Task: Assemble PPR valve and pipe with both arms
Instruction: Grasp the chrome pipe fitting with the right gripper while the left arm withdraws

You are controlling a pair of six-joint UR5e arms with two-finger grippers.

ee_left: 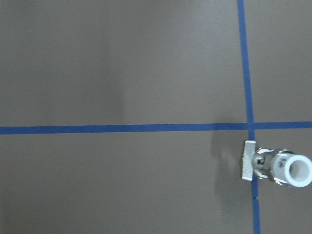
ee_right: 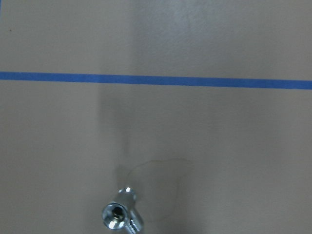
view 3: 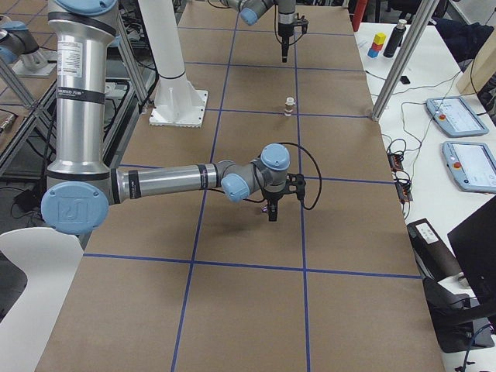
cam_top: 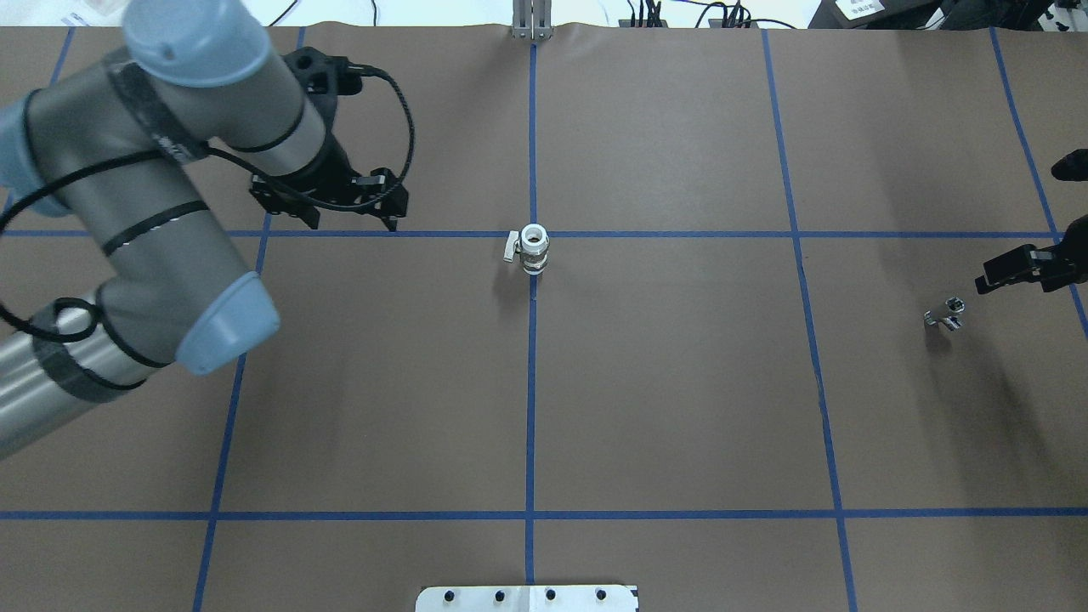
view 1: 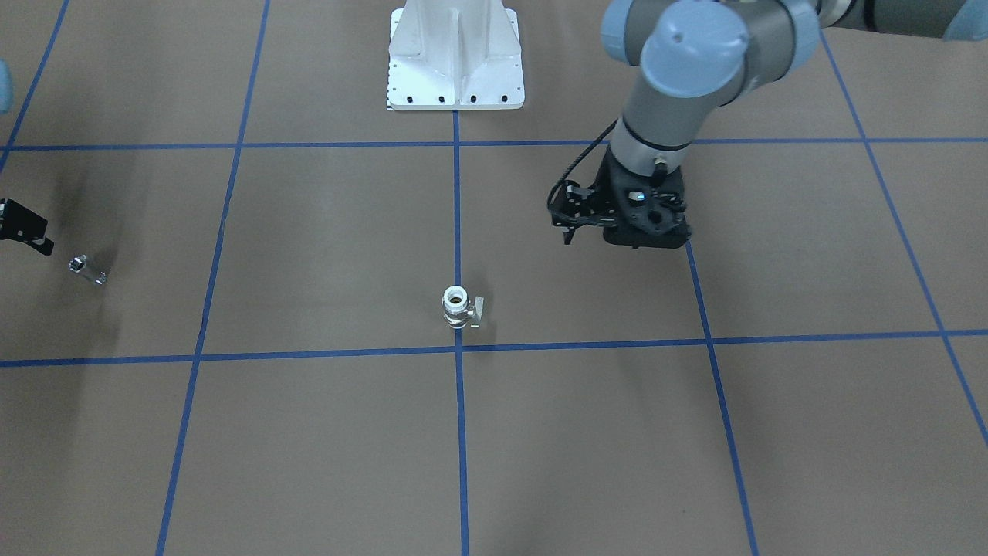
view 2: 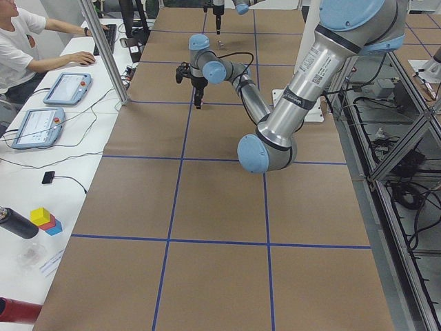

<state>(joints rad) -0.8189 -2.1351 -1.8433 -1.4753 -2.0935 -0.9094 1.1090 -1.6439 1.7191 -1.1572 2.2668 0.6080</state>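
Upright and well clear of the spread, empty left claw (cam_top: pixel 350 217), the PPR valve (cam_top: pixel 534 249) could topple if clipped; the right claw (cam_top: pixel 1001 275) stands open.

The right hand (cam_top: pixel 1018 228) is mostly cut off by the overhead and front views' edges

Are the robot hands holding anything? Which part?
Nothing. The left gripper and right gripper are empty; the white plastic valve and tiny silver metal pipe sit untouched.
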